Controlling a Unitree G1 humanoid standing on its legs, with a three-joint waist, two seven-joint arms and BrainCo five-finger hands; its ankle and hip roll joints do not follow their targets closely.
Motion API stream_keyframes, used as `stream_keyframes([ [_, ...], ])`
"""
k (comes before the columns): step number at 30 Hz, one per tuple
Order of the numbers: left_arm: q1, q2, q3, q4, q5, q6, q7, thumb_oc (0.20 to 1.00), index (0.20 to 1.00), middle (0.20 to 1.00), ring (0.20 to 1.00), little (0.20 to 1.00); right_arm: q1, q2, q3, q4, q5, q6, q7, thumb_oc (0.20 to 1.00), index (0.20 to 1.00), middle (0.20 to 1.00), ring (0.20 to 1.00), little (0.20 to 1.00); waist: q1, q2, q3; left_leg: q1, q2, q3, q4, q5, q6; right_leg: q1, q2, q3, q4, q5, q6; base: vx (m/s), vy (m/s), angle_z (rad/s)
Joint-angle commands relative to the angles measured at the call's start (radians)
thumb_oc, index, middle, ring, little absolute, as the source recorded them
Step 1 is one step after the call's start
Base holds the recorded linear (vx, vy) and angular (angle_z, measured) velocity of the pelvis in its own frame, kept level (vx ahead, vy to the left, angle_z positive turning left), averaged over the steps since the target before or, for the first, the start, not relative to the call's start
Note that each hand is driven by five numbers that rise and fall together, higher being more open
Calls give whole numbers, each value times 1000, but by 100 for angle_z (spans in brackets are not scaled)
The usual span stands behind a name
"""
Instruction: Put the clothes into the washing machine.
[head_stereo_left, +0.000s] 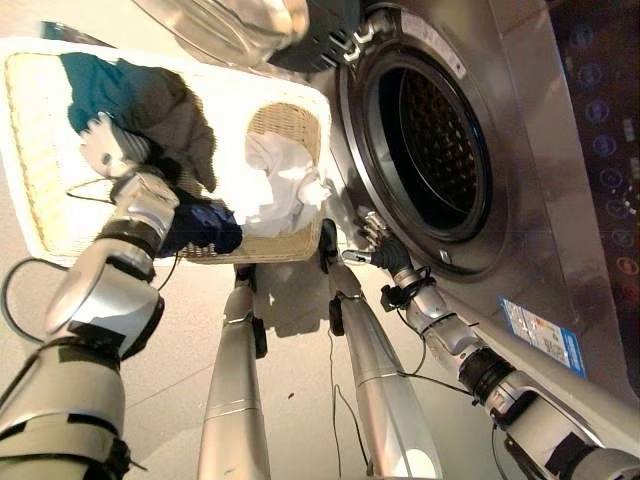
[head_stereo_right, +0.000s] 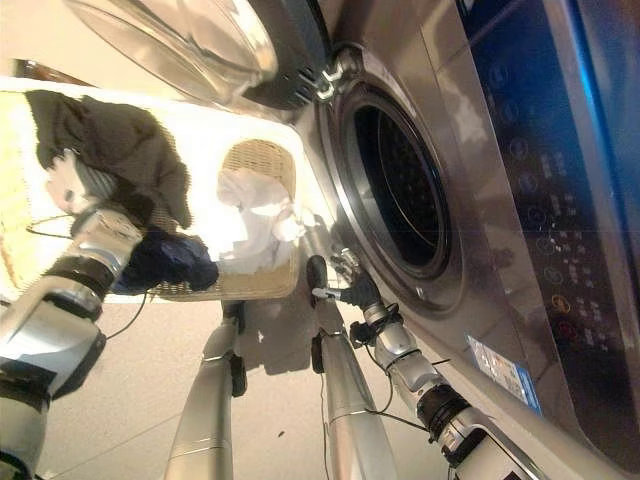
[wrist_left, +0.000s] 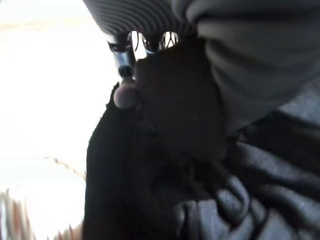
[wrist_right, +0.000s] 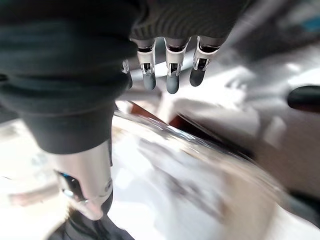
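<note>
While the left hand sits in the wicker basket, fingers buried in crumpled dark grey cloth, grip can't be told. Navy & white pieces lie beside it. Right hand, fingers relaxed, hangs below washer drum opening.

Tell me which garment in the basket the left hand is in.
The dark grey garment at the basket's far end: the left hand is buried in it. The white garment lies apart, untouched, at the washing machine end.
</note>
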Motion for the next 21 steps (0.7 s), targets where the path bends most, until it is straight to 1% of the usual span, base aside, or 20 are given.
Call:
stream_keyframes([
  [1, 45, -74, 96, -55, -14, -81, 98, 200, 200, 200, 200, 200, 38, -51, -59, -128, -71, -15, -94, 1000, 1000, 1000, 1000, 1000, 0, 126, 11, 25, 26, 15, -16, 24, -5, 54, 71, -47, -41, -3, -14, -80, 26, 7],
  [3, 108, -82, 135, -108, -3, -105, 115, 200, 200, 200, 200, 200, 42, -53, -92, -158, -98, -3, -126, 1000, 1000, 1000, 1000, 1000, 11, 141, 11, 40, 30, 17, -30, 42, -7, 74, 72, -55, -35, -13, -17, -92, 27, 3],
  [4, 126, -87, 143, -120, -4, -114, 118, 200, 200, 200, 200, 200, 49, -52, -99, -162, -115, -14, -138, 1000, 1000, 1000, 1000, 1000, 16, 146, 11, 50, 32, 16, -29, 36, -8, 85, 74, -57, -26, -26, -19, -80, 43, 2],
  [6, 168, -99, 164, -163, -3, -138, 127, 200, 200, 200, 200, 200, 58, -54, -116, -187, -142, -23, -150, 1000, 1000, 1000, 1000, 1000, 23, 156, 11, 67, 35, 12, -43, 43, -8, 105, 74, -62, -21, -38, -20, -57, 45, 7],
  [7, 203, -108, 179, -202, -1, -157, 134, 200, 200, 200, 200, 200, 64, -53, -129, -213, -162, -23, -151, 1000, 1000, 1000, 1000, 1000, 30, 164, 11, 81, 35, 8, -61, 51, -8, 122, 73, -67, -24, -43, -19, -66, 46, 12],
  [8, 210, -110, 186, -212, 0, -169, 135, 200, 200, 200, 200, 200, 63, -53, -134, -220, -170, -28, -147, 1000, 1000, 1000, 1000, 1000, 32, 166, 11, 79, 35, 7, -69, 62, -7, 121, 73, -68, -30, -35, -19, -75, 59, 14],
  [9, 237, -119, 195, -240, 5, -196, 136, 200, 200, 200, 200, 200, 65, -54, -140, -240, -188, -32, -142, 1000, 1000, 1000, 1000, 1000, 38, 171, 11, 91, 36, 5, -87, 71, -8, 136, 70, -73, -38, -36, -18, -41, 48, 8],
  [10, 253, -124, 198, -252, 6, -211, 137, 200, 200, 200, 200, 200, 72, -54, -141, -250, -200, -37, -138, 1000, 1000, 1000, 1000, 1000, 41, 173, 11, 103, 36, 4, -90, 65, -9, 147, 68, -74, -36, -46, -17, -40, 60, 4],
  [11, 266, -129, 202, -275, 6, -231, 133, 200, 200, 200, 200, 200, 68, -54, -143, -267, -218, -38, -133, 1000, 1000, 1000, 1000, 1000, 46, 177, 11, 102, 37, 2, -101, 79, -10, 148, 66, -77, -44, -37, -16, -27, 61, 2],
  [12, 292, -138, 208, -315, 11, -262, 127, 200, 200, 200, 200, 200, 67, -50, -144, -294, -238, -31, -119, 1000, 1000, 1000, 1000, 1000, 53, 181, 11, 108, 37, 0, -113, 84, -9, 156, 64, -81, -49, -37, -14, -31, 71, 5],
  [13, 324, -148, 216, -362, 15, -312, 84, 200, 200, 200, 200, 200, 66, -43, -139, -318, -267, -24, -90, 1000, 1000, 1000, 1000, 1000, 63, 185, 11, 130, 36, -1, -130, 85, -9, 177, 62, -86, -55, -44, -11, -29, 58, 6],
  [14, 336, -161, 219, -391, 23, -348, 54, 200, 200, 200, 200, 200, 56, -40, -133, -333, -273, -14, -76, 1000, 1000, 1000, 1000, 1000, 69, 187, 11, 128, 36, -1, -143, 99, -8, 179, 62, -90, -66, -33, -11, -20, 39, 4],
  [15, 340, -163, 220, -396, 24, -362, 45, 200, 200, 200, 200, 200, 56, -40, -132, -336, -274, -12, -68, 1000, 1000, 1000, 1000, 1000, 70, 188, 11, 130, 36, -1, -146, 101, -8, 181, 62, -90, -69, -32, -11, -30, 24, 2],
  [16, 361, -177, 218, -457, 34, -386, -6, 200, 200, 200, 200, 200, 47, -38, -123, -355, -274, 11, -31, 1000, 1000, 1000, 1000, 1000, 79, 190, 11, 138, 34, -3, -160, 106, -7, 191, 61, -94, -76, -31, -9, 0, 0, 0],
  [17, 369, -178, 215, -477, 35, -398, -34, 200, 200, 200, 200, 200, 44, -39, -120, -360, -274, 17, -13, 1000, 1000, 1000, 1000, 1000, 83, 191, 11, 139, 32, -4, -164, 109, -7, 193, 61, -96, -79, -28, -8, 0, 0, 0],
  [19, 404, -184, 193, -584, 19, -428, -153, 200, 200, 200, 200, 200, 33, -44, -101, -384, -275, 45, 59, 1000, 1000, 1000, 1000, 1000, 94, 195, 11, 156, 27, -8, -188, 114, -4, 211, 60, -101, -92, -28, -7, 0, 0, 0],
  [20, 414, -185, 182, -632, 1, -443, -240, 200, 200, 200, 200, 200, 23, -49, -89, -392, -264, 65, 107, 1000, 1000, 1000, 1000, 1000, 100, 198, 11, 152, 24, -10, -197, 126, -3, 210, 59, -104, -102, -15, -4, -20, 18, 3],
  [21, 429, -182, 167, -676, -33, -459, -314, 200, 200, 200, 200, 200, 17, -58, -79, -402, -253, 75, 133, 1000, 1000, 1000, 1000, 1000, 105, 200, 11, 157, 22, -9, -205, 130, -1, 215, 57, -106, -109, -10, -3, -34, 19, 8],
])
